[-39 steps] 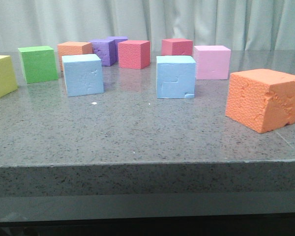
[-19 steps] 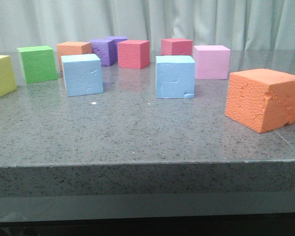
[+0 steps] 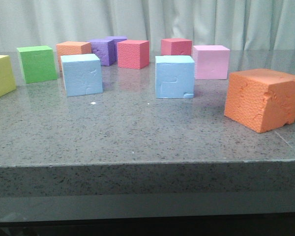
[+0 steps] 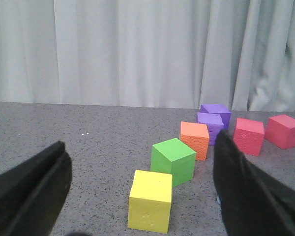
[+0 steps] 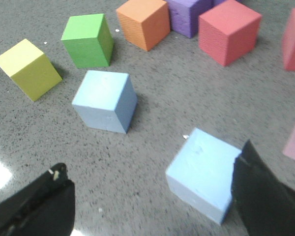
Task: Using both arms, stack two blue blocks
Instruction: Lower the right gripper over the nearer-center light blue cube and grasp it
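Only the fingers of each gripper show. The left gripper has two broad, matte black, pointed fingers. The right gripper has the same black fingers, one with a small pale fleck at its tip.

Even soft light, faint shadows, glare patch on table, right wrist view slightly blurred

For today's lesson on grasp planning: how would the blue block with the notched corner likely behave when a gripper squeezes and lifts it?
The notched blue block looks like matte foam with puzzle-like seams, so it is probably light and may dent slightly under the fingers. Its flat faces and square base suggest it will neither roll nor tip easily. The rough surface should grip well rather than slip.
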{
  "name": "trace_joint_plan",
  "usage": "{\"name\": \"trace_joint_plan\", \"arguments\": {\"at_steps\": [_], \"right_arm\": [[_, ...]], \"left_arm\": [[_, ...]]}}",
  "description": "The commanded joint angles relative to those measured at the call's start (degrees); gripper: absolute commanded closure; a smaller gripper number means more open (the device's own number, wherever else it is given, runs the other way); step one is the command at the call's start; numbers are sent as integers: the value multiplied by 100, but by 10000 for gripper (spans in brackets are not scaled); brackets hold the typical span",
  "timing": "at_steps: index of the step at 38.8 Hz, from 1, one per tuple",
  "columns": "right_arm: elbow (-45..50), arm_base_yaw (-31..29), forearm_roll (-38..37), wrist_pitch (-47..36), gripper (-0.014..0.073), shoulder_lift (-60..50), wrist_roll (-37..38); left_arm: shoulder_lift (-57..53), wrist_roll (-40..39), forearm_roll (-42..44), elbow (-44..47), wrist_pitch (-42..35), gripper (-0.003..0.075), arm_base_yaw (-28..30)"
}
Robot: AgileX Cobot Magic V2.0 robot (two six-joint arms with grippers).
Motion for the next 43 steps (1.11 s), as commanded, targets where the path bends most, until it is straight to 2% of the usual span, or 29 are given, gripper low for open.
{"name": "trace_joint_plan", "arguments": {"at_steps": [1, 6, 9, 15, 18, 28, 43], "right_arm": [[-546, 69, -420, -203, -54, 198, 575], [-951, 70, -1493, 73, -54, 563, 1712], [-1184, 95, -2299, 350, -54, 696, 2693], [-1786, 333, -4029, 1400, -54, 1055, 4637], [-2044, 503, -4448, 1694, -54, 1242, 5009], [-2758, 716, -4315, 2440, -54, 1965, 5343], [-2766, 642, -4204, 2375, -47, 2497, 5627]], "left_arm": [[71, -41, -38, -205, -503, 154, 2], [71, -41, -27, -205, -503, 154, 2], [71, -41, -27, -205, -503, 154, 2], [71, -41, -27, -205, -527, 154, 2], [71, -41, -27, -205, -543, 154, 2], [71, -41, -27, -205, -604, 154, 2], [71, -41, -27, -205, -604, 154, 2]]}}
